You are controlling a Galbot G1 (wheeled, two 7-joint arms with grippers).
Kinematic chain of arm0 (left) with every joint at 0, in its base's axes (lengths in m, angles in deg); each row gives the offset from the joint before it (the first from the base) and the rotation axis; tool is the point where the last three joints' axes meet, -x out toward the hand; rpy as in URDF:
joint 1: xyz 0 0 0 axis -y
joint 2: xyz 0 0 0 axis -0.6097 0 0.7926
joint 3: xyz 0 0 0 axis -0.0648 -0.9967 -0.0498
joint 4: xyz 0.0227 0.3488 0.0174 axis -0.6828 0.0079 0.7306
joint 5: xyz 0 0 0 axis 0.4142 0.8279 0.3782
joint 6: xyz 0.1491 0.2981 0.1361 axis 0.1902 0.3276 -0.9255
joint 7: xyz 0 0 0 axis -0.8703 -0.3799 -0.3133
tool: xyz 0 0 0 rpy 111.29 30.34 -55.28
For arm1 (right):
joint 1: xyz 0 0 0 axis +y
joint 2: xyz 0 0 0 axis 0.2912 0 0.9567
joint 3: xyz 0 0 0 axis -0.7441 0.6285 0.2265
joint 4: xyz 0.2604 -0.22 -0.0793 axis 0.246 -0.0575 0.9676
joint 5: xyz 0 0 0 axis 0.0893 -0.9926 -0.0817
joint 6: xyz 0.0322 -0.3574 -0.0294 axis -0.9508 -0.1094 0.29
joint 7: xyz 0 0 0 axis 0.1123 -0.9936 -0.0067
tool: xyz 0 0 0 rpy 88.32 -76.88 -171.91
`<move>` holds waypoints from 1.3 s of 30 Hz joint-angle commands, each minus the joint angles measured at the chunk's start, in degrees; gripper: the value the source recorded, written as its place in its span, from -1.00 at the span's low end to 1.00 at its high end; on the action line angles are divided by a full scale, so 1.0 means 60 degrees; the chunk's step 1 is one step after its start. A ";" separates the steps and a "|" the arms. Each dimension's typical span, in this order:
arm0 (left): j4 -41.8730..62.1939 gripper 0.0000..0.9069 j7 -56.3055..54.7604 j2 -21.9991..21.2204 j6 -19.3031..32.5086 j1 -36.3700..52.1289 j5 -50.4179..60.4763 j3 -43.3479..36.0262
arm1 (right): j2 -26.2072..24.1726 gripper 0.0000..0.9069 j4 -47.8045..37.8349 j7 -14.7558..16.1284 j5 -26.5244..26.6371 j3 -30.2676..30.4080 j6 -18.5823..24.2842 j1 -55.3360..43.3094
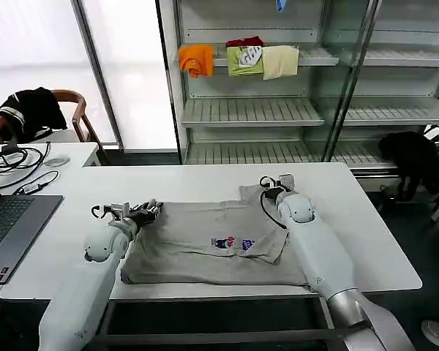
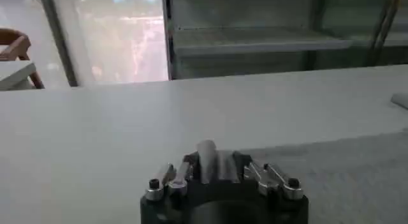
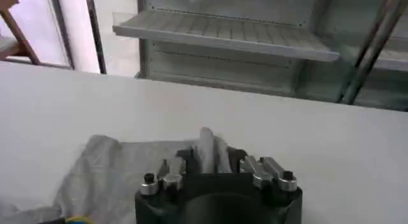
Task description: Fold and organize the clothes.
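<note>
The light grey shirt (image 1: 197, 248) lies spread on the white table (image 1: 366, 241), its right side folded inward so the small multicolour print (image 1: 232, 243) sits near the fold. My left gripper (image 1: 152, 210) is at the shirt's far left corner, shut on a pinch of the fabric (image 2: 357, 174), as the left wrist view (image 2: 206, 156) shows. My right gripper (image 1: 284, 180) is at the far right corner by the sleeve. It is shut on grey cloth (image 3: 108, 168) that rises between its fingers (image 3: 205, 145).
A laptop (image 1: 7, 227) and cables (image 1: 18, 157) lie at the table's left. Behind stands a shelf unit holding orange (image 1: 196, 58), green (image 1: 245, 58) and cream (image 1: 280, 61) folded garments. Black garments hang on a chair (image 1: 33, 110) and lie at the right (image 1: 413, 157).
</note>
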 commanded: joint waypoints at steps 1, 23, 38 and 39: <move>-0.0119 -0.96 -0.0015 -0.0045 0.0003 0.0002 -0.0007 -0.0019 | -0.0054 -1.00 0.0428 -0.0030 0.0057 0.0008 -0.0043 0.0118; -0.1398 -0.96 -0.0099 0.0152 0.0352 -0.0280 -0.0084 0.0142 | -0.0359 -1.00 0.4272 -0.0456 0.0712 -0.0498 -0.0120 0.1101; -0.3278 -0.96 -0.0033 0.0902 0.0320 -0.1901 -0.0134 0.0683 | -0.0945 -1.00 0.6622 -0.0931 0.0903 -0.0841 -0.0108 0.3206; -0.3475 -0.96 -0.0076 0.0923 0.0248 -0.2075 -0.0148 0.0734 | -0.0974 -1.00 0.6871 -0.0951 0.0907 -0.0907 -0.0105 0.3432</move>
